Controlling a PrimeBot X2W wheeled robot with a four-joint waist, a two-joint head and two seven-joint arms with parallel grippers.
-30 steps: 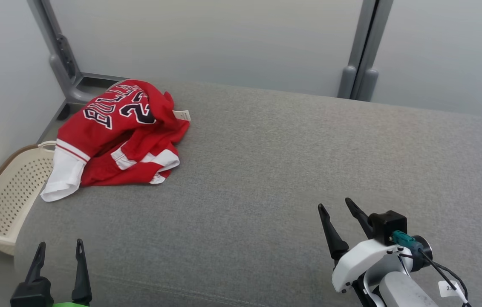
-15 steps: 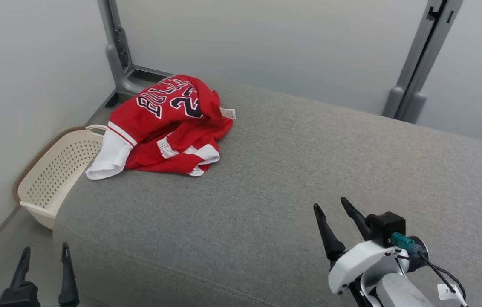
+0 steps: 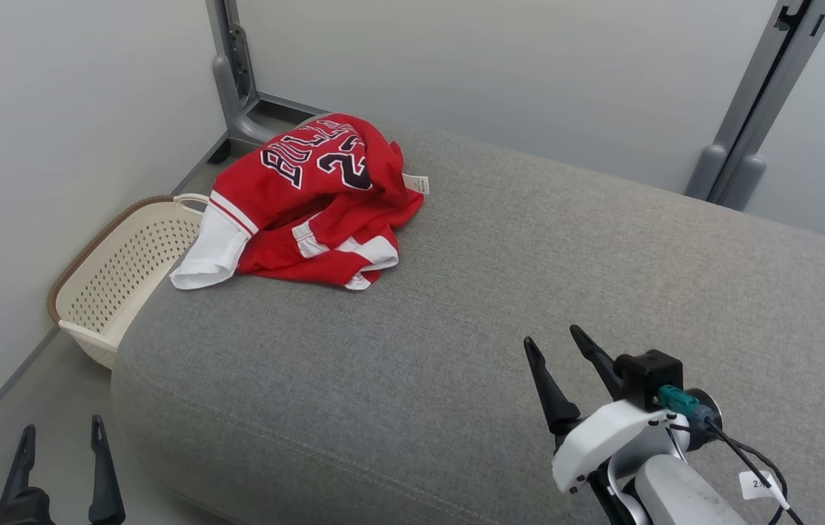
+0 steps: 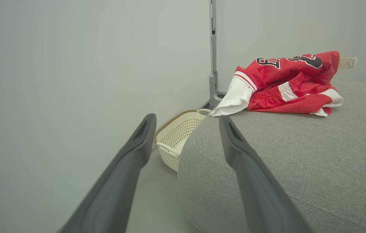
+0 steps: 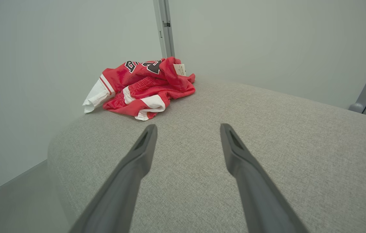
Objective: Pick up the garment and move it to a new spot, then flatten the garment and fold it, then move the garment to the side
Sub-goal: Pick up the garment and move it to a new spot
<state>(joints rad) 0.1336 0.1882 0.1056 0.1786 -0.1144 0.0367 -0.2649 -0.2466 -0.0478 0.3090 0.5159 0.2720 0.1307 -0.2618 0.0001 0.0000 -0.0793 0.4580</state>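
Note:
The garment [image 3: 310, 200] is a crumpled red and white jersey with dark lettering, lying at the far left corner of the grey cushioned surface [image 3: 529, 292]. One white sleeve hangs over the left edge. It also lies ahead in the left wrist view [image 4: 286, 84] and the right wrist view [image 5: 140, 85]. My left gripper [image 3: 58, 434] is open at the lower left, off the cushion's left edge and over the floor. My right gripper [image 3: 554, 346] is open above the cushion's near right part, well apart from the garment. Nothing is between either pair of fingers.
A cream perforated basket [image 3: 117, 281] stands on the floor against the cushion's left side, below the hanging sleeve. Grey metal posts [image 3: 233, 80] rise at the back left and back right [image 3: 762, 117]. Pale walls close in on the left and behind.
The head camera has swung left, so the whole scene has shifted right in the picture. The garment lies as before. Both grippers stay open.

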